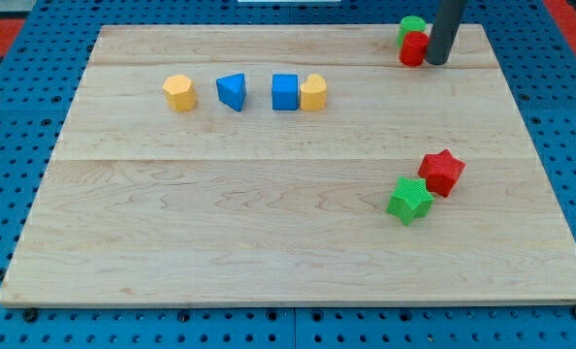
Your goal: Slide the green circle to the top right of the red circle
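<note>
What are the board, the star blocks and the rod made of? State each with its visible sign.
Board: pale wood, apparently, with visible grain and plank seams, matte.
Red star and green star: likely plastic; solid uniform colour, faint ridged faces.
Rod: dark, smooth, material unclear; my tip sits beside the red circle.

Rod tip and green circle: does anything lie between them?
In the camera view, the red circle lies between my tip and the green circle.
</note>
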Motion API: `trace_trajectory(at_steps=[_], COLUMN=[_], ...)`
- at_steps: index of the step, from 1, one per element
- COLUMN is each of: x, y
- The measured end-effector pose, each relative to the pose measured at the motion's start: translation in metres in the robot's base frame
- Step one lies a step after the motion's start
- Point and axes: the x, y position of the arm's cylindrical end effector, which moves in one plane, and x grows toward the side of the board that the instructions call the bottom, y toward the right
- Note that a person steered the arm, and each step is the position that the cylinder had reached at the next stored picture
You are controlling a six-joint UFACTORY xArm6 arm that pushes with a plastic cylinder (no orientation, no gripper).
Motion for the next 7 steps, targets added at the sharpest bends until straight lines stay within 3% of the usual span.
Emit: trace_trajectory(at_steps=[2,4,5,6,7], x=[0.032,0.032,0.009,-0.052,-0.077], y=[-0.007,-0.086,-0.121,-0.121,-0.121])
